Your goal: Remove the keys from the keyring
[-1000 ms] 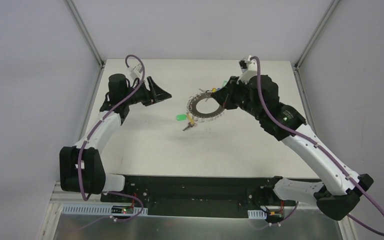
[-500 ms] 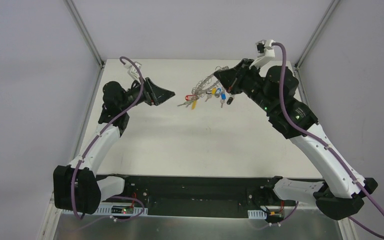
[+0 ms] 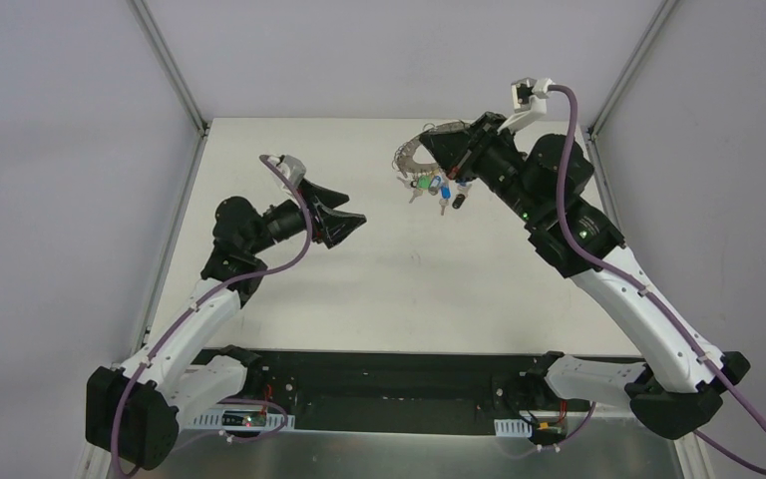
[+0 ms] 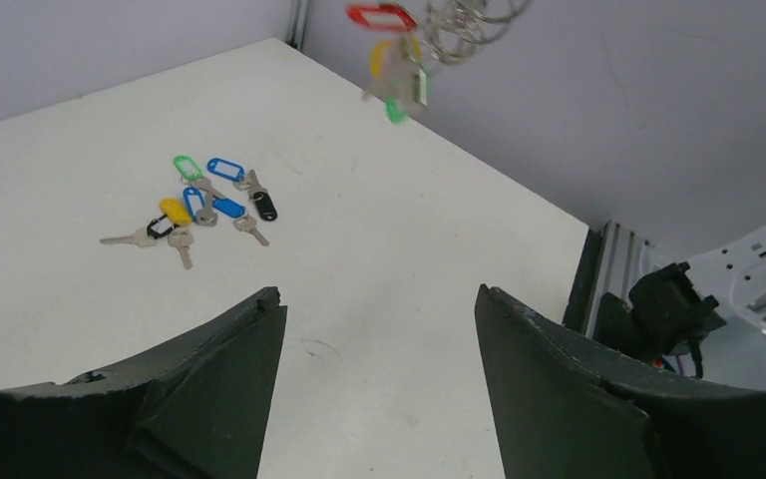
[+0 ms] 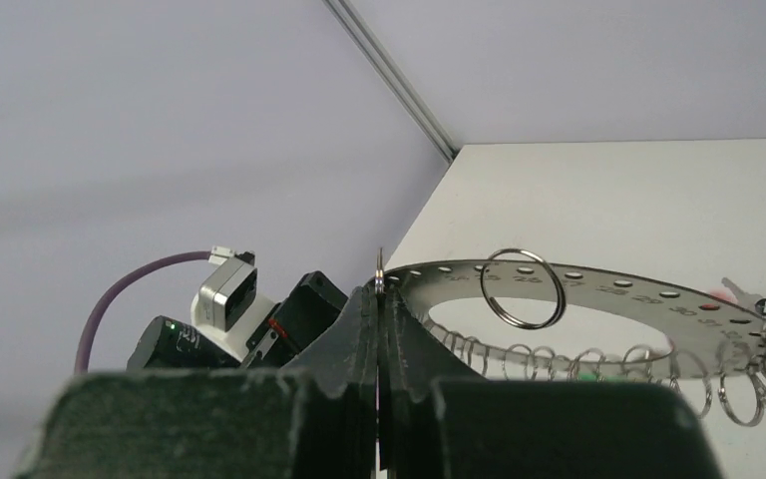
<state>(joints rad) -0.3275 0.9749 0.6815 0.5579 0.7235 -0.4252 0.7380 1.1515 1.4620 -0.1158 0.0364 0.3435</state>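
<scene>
My right gripper is shut on the edge of the keyring, a flat grey ring fringed with wire loops, and holds it in the air at the back right. In the right wrist view the gripper pinches the keyring's near rim. In the left wrist view the red-tagged key and the yellow-tagged key hang from the loops, with a green tag below them. My left gripper is open and empty, left of and below the ring; it also shows in the left wrist view.
A loose pile of keys with blue, green, yellow and black tags lies on the white table; it shows under the ring in the top view. The table's right edge and a metal rail are close by.
My right gripper has lifted the keyring higher. A pile of keys stays on the table. My left arm has swung toward the middle, gripper still open.
</scene>
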